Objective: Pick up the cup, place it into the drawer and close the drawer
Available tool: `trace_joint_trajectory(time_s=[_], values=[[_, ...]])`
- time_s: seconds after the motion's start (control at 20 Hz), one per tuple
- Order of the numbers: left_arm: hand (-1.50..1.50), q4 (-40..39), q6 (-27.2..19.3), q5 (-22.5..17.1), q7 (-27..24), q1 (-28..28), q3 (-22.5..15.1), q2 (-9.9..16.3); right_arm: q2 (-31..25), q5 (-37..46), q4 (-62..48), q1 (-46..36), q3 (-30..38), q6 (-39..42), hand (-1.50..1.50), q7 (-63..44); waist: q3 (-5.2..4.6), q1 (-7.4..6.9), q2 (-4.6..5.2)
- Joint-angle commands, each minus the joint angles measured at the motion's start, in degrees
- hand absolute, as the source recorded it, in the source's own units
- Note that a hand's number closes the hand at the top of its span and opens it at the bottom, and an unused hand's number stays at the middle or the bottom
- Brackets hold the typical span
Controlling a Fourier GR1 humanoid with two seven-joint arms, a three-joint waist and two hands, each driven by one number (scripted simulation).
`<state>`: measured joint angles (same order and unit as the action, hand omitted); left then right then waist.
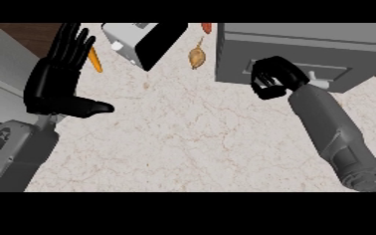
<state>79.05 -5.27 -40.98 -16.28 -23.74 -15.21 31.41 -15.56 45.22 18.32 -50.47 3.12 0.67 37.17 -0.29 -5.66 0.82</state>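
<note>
The grey drawer cabinet point(294, 45) stands at the back right, its drawer front point(334, 69) flush with the cabinet face. A small white handle point(317, 75) pokes out beside my right wrist. My right hand point(273, 77) is against the drawer front's left part, fingers curled, with nothing visible inside them. No cup shows anywhere in the head view. My left hand point(57, 79) rests open at the left edge, fingers up and thumb pointing right, touching nothing.
A grey appliance with a black panel point(143, 42) lies tilted at the back centre. An orange carrot point(95, 59) lies next to my left fingers. A tan bulb-shaped item point(197, 57) and a red item point(207, 27) lie between the appliance and the cabinet.
</note>
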Motion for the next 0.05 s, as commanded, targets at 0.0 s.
trace_joint_trajectory(time_s=[0.0], values=[[-1.5,0.54,0.24,0.44,0.12,0.37,-1.16,-1.06,-4.15,-0.83,-3.2,-6.0,3.57,-3.48,1.5,-7.9,0.55,-1.66,2.15]])
